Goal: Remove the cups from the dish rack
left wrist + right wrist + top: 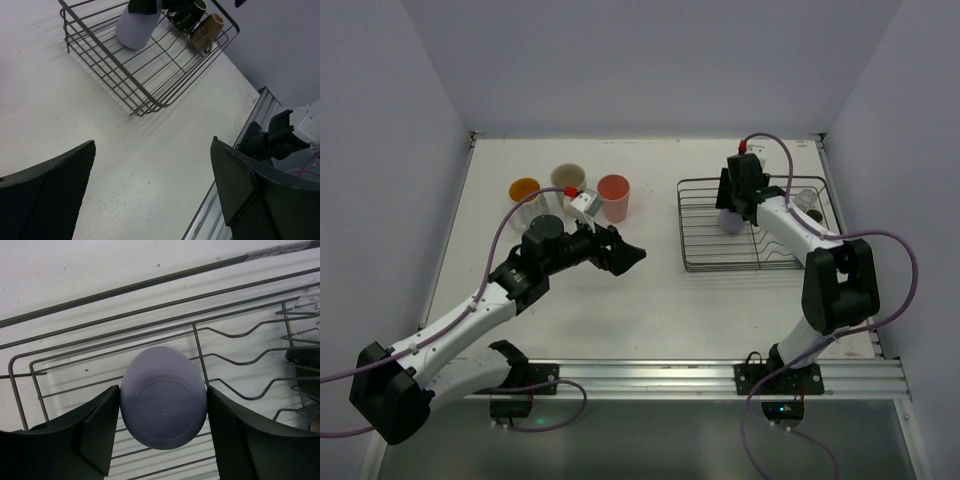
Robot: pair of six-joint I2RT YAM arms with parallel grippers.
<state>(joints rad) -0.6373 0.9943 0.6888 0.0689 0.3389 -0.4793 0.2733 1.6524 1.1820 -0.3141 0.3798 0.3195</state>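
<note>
The dish rack (700, 262) sits at the right of the table. A lavender cup (163, 397) lies bottom-up in it, and my right gripper (163, 390) has a finger pressed against each side of that cup. A small brown cup (207, 31) and a clear glass (807, 200) lie at the rack's right end. Three cups stand on the table at the back left: orange-inside (524, 190), cream mug (568, 180) and salmon-red (614, 197). My left gripper (632, 256) hovers open and empty over the table's middle, between those cups and the rack.
A metal rail (720, 375) runs along the near table edge. White walls close in the left, back and right. The rack's wavy wire dividers (240, 357) lie just right of the lavender cup.
</note>
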